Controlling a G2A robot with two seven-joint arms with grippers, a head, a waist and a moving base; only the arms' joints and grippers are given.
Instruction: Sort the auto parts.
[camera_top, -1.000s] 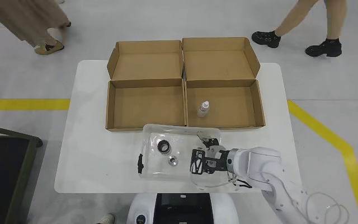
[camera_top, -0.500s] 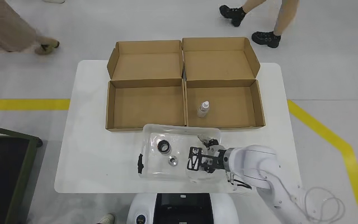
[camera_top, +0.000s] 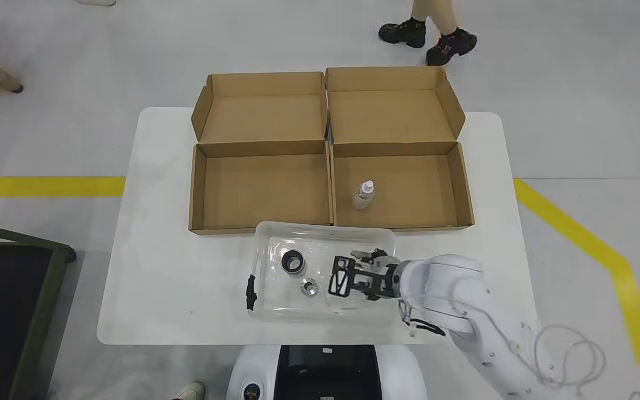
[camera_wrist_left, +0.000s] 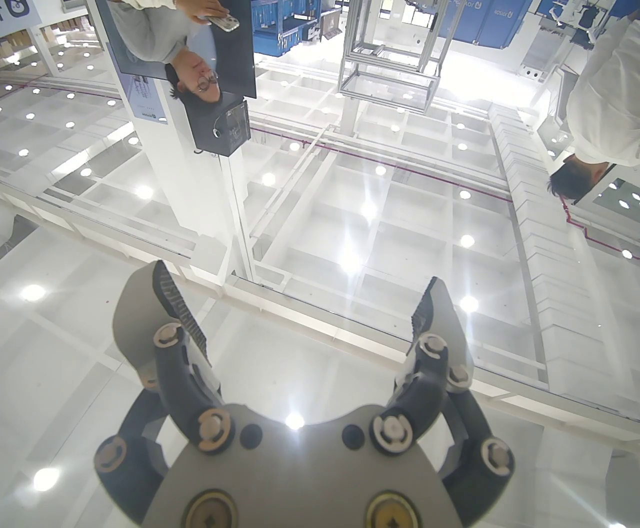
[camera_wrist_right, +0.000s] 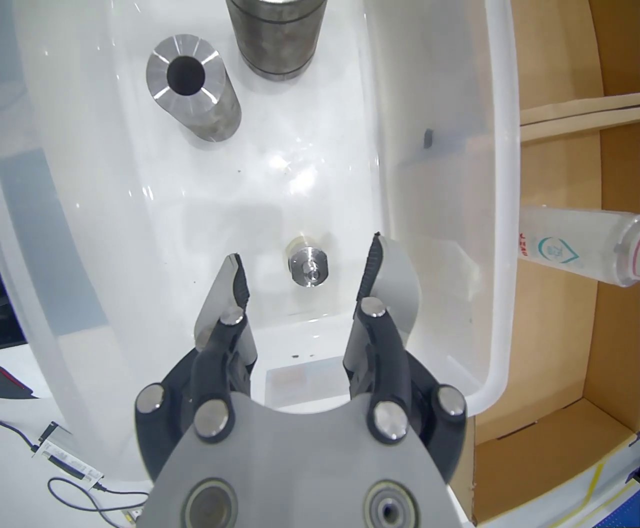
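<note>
A clear plastic bin (camera_top: 275, 235) stands at the table's front with metal auto parts in it. My right gripper (camera_top: 344, 277) is over the bin, partly open and closing, well above its floor. A small silver stud (camera_wrist_right: 307, 266) stands below its fingertips, untouched by either. Further along lie a hollow steel cylinder (camera_wrist_right: 195, 90), also seen from above (camera_top: 310, 290), and a larger dark cylinder (camera_wrist_right: 277, 35), which in the top view (camera_top: 293, 262) sits further back. My left gripper (camera_wrist_left: 300, 295) is open and points at the ceiling with nothing in it.
Two open cardboard boxes stand behind the bin, the left one (camera_top: 262, 188) bare inside, the right one (camera_top: 420, 190) holding a clear plastic bottle (camera_top: 364, 194). The bin wall (camera_wrist_right: 500, 200) shows beside one finger. Bare white table (camera_top: 160, 250) lies left of the bin.
My right gripper has slid leftward over the bin, closer to the metal parts. The parts, boxes and bottle have kept their places.
</note>
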